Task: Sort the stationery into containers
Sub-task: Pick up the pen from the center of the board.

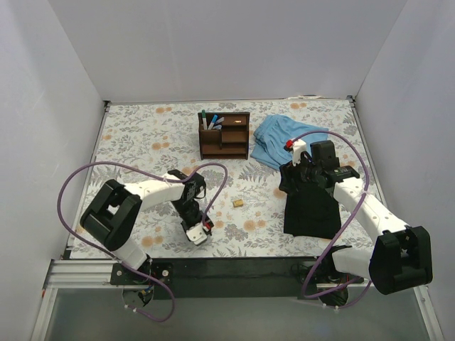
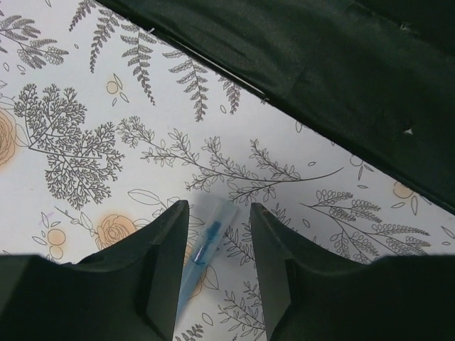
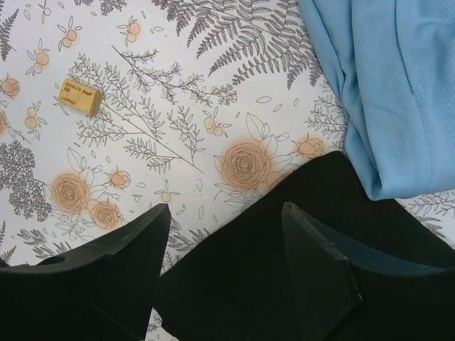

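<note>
At the near edge of the table (image 1: 135,142), just inside the black rail (image 2: 320,71), a clear-bodied blue pen (image 2: 202,252) lies flat on the flowered surface with the left gripper (image 2: 219,207) straddling it, its jaws parted a little wider than the barrel and not pressing on it as far as the wrist view shows. The pen looks light, stiff and smooth, so it will likely roll or swivel if pinched off-centre; a grip across the middle of the barrel, square to its length, seems safest. The rail runs close behind, leaving little room that way, while the open table towards the dark wooden organizer (image 1: 224,135) at the far side is free of obstacles, and several pens (image 1: 211,121) stand in its tall slots already. The small tan block (image 3: 79,99) rests alone mid-table, well apart from both arms; it is tiny and hard and wants a low, centred pinch. The right gripper (image 3: 224,209) hangs wide open over the black cloth (image 3: 234,284), with the light blue cloth (image 3: 384,85) just beside it.
</note>
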`<action>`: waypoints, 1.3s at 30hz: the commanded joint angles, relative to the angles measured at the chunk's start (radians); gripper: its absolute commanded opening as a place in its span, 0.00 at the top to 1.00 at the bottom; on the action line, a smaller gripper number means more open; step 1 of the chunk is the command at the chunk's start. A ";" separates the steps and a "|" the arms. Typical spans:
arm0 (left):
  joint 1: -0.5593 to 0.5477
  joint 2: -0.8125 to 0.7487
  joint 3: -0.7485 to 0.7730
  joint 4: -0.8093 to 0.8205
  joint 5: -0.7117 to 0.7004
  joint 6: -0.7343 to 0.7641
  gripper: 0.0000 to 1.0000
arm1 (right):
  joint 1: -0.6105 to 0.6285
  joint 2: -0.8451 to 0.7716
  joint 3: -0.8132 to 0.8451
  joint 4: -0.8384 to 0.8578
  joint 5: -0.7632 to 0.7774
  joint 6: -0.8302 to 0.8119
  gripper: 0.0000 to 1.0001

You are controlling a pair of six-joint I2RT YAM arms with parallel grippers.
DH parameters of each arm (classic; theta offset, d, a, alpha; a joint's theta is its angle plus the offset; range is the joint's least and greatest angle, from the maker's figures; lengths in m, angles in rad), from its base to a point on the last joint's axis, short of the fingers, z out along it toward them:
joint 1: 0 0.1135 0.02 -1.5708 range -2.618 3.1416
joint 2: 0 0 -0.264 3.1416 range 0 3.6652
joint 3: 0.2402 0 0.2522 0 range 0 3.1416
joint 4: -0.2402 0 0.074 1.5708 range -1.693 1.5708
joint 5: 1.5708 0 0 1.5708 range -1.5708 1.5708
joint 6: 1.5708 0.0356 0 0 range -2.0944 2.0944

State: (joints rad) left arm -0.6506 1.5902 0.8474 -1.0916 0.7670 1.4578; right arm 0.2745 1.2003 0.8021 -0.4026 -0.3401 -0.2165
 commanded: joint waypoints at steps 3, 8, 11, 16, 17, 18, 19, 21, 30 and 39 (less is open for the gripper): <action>-0.007 0.048 0.045 0.064 -0.037 0.118 0.62 | -0.006 -0.022 -0.004 0.011 0.001 -0.007 0.27; -0.007 0.077 0.062 0.036 -0.057 0.124 0.72 | -0.008 -0.027 -0.012 0.008 0.004 -0.006 0.27; -0.018 0.083 0.079 0.003 -0.046 0.119 0.83 | -0.011 -0.027 -0.009 0.005 0.010 -0.007 0.27; -0.064 0.096 0.137 -0.079 -0.034 0.050 0.91 | -0.014 -0.008 0.009 -0.002 0.026 -0.009 0.26; -0.069 0.099 0.153 -0.083 -0.035 0.032 0.91 | -0.017 -0.005 0.023 -0.002 0.027 -0.009 0.27; -0.075 0.099 0.159 -0.099 -0.040 0.023 0.97 | -0.018 -0.002 0.029 -0.008 0.032 -0.009 0.26; -0.080 0.102 0.171 -0.111 -0.040 0.015 1.00 | -0.018 0.005 0.037 -0.010 0.035 -0.011 0.26; -0.080 0.108 0.248 -0.145 -0.025 -0.064 1.00 | -0.021 0.011 0.063 -0.016 0.044 -0.012 0.26; -0.012 0.036 0.654 0.064 0.106 -0.523 1.00 | -0.034 0.036 0.094 -0.016 0.056 -0.024 0.27; 0.236 0.096 0.642 1.519 0.008 -2.205 1.00 | -0.040 0.062 0.114 -0.030 0.049 -0.018 0.27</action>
State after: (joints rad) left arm -0.5507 1.6772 1.5654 -0.4084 0.8619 0.2058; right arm 0.2375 1.2484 0.8585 -0.4210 -0.2867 -0.2291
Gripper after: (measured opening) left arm 0.139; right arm 0.734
